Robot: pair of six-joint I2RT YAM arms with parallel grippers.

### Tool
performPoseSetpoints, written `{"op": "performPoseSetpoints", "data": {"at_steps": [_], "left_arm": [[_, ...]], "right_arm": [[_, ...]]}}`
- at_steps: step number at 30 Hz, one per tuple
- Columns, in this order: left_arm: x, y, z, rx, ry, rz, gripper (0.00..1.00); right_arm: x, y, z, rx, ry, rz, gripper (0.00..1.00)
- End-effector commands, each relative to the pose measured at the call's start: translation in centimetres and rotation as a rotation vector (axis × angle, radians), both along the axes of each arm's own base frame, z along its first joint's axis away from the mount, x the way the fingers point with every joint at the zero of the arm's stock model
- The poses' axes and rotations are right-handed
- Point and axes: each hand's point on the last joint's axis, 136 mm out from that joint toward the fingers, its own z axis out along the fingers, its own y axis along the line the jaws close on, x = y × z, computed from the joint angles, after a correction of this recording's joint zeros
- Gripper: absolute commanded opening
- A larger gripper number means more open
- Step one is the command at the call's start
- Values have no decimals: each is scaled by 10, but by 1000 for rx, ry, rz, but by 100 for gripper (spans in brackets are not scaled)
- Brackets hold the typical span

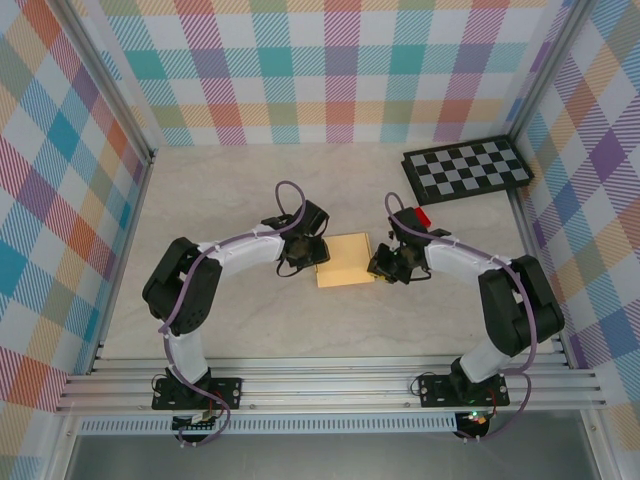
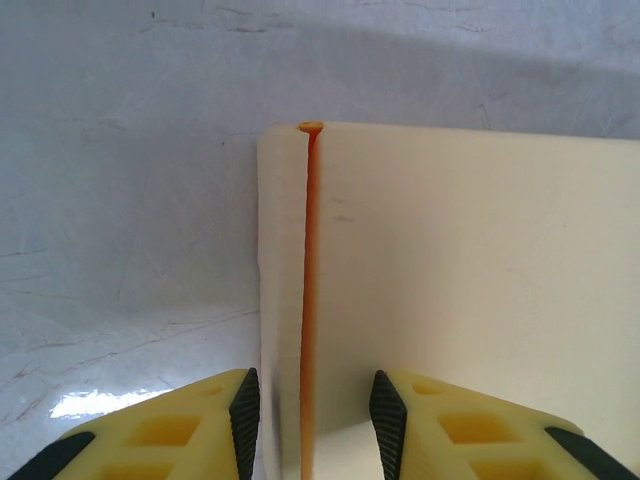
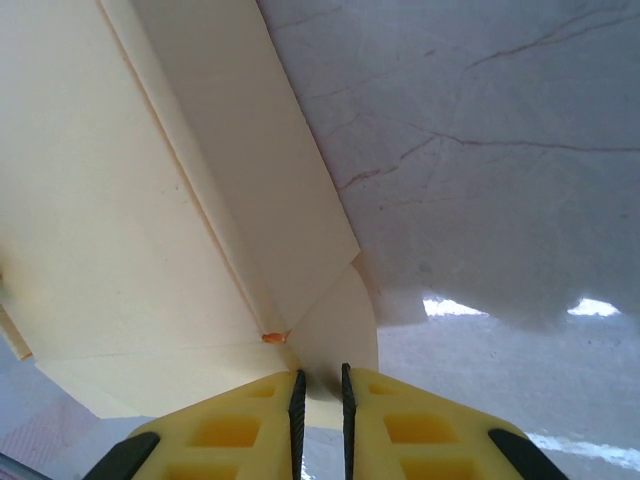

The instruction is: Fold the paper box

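The box (image 1: 345, 262) lies flat on the surface (image 1: 250, 180) near its centre, between the two tools and well apart from the walls. The left tool (image 1: 303, 252) meets the box at its left edge; the right tool (image 1: 385, 265) meets it at its right edge. In the left wrist view, the left tool's jaws stand partly spread. One black pad (image 2: 245, 412) sits at the box's outer edge and the other sits over the wide panel. A narrow folded strip and an orange seam (image 2: 308, 300) run away from the camera between the two pads. Whether the pads press on the cardboard cannot be told. In the right wrist view, the right tool (image 3: 320, 390) has its jaws pressed almost together, pinching a rounded tab (image 3: 345, 320) at the box's corner. A folded flap (image 3: 260, 170) lies just above that tab, with its crease running diagonally across the panel. A black-and-grey checkerboard (image 1: 465, 170) lies at the far right of the surface, well apart from the box. A red block (image 1: 422, 216) sits just beside the right arm's wrist, on its far side.
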Motion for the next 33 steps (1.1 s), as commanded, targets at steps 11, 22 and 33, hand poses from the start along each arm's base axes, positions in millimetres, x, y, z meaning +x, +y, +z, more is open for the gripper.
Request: {"op": "performPoseSetpoints", "data": {"at_steps": [11,22,33], "left_arm": [[-19,13,-42,85,127,-4,39],[-19,13,-45,85,134,1,38],[-20,10,-49,71,149,4,38]], "right_arm": [[14,9,-5,160,-36,-7,20],[16,13,-1,196,-46,4,23],[18,14,-19,209,-95,33,18]]}}
